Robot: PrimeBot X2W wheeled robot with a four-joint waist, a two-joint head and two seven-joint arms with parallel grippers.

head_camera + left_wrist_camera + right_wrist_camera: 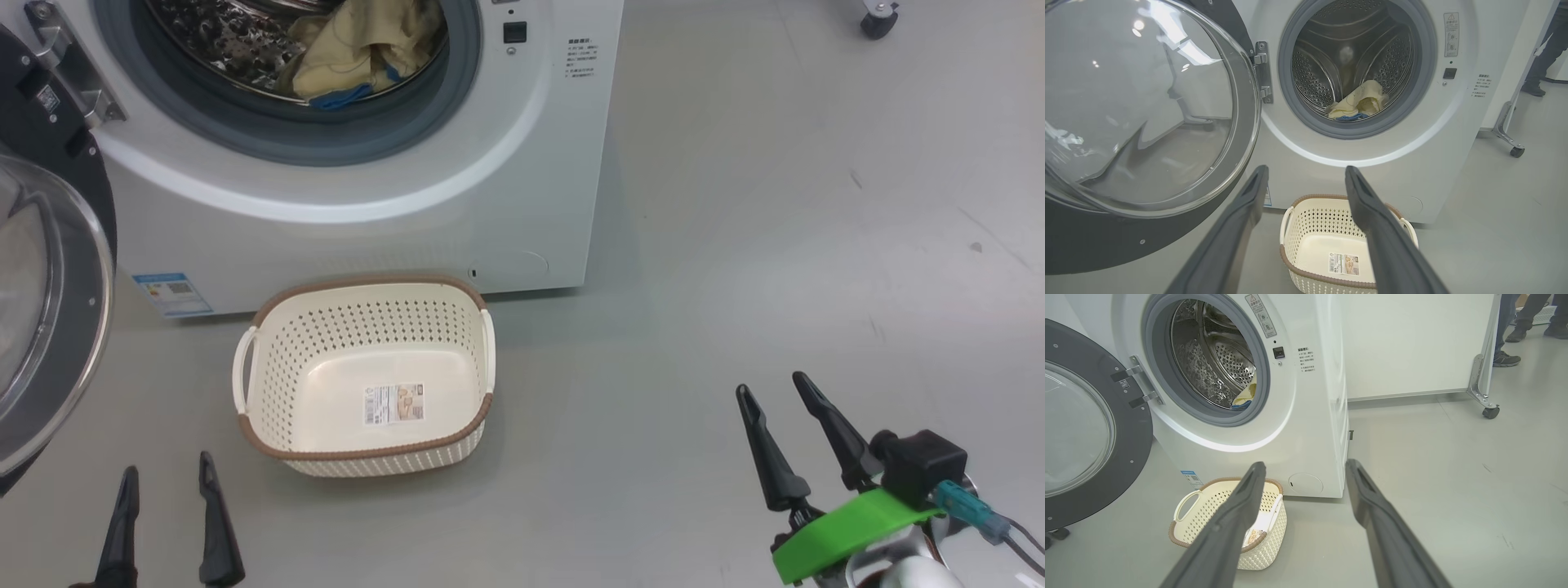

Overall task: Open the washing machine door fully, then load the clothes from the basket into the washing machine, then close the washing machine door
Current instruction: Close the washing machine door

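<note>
Pale yellow and blue fabric clothes [359,45] lie in the drum [214,39] of the big white front-loading washing machine [506,188], its round black-ringed glass door [49,286] swung wide at left. The cream perforated plastic basket [359,327] sits on the floor [735,245] before it. The left claw [167,465] and the right claw [771,384] hang released, grasping nothing.

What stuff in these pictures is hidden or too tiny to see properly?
- clothes in the drum: the head view's top edge cuts the pile, so I cannot count the pieces.
- sticker in the basket: print too small to read; in the right wrist view a finger hides part.
- washing machine door: cut by the head view's left edge.
- people: cut above the legs by the right wrist view's top edge.
</note>
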